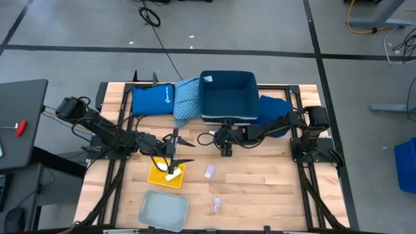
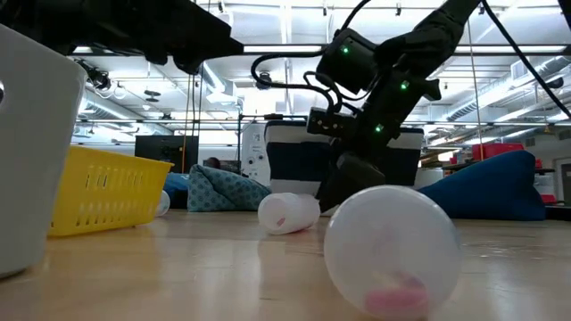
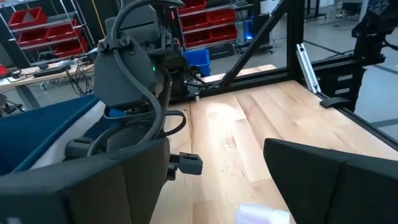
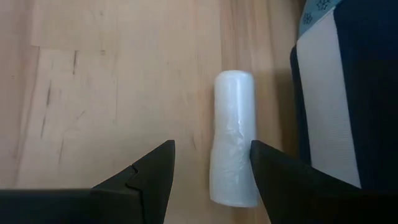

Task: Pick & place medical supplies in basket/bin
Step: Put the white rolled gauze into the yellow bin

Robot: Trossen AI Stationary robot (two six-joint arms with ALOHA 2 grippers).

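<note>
the left gripper (image 1: 177,151) hangs with fingers spread wide over the yellow basket (image 1: 158,177), a white tube (image 1: 172,174) at its rim. the right gripper (image 4: 211,163), half open, hovers over another white packet (image 4: 234,146) beside the blue bin (image 1: 227,96).

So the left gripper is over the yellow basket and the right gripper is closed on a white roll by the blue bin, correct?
Not quite. The right gripper is open, not closed: the right wrist view shows the white roll lying on the table near one finger, ungrasped, beside the blue bin. The left gripper is over the yellow basket.
</note>
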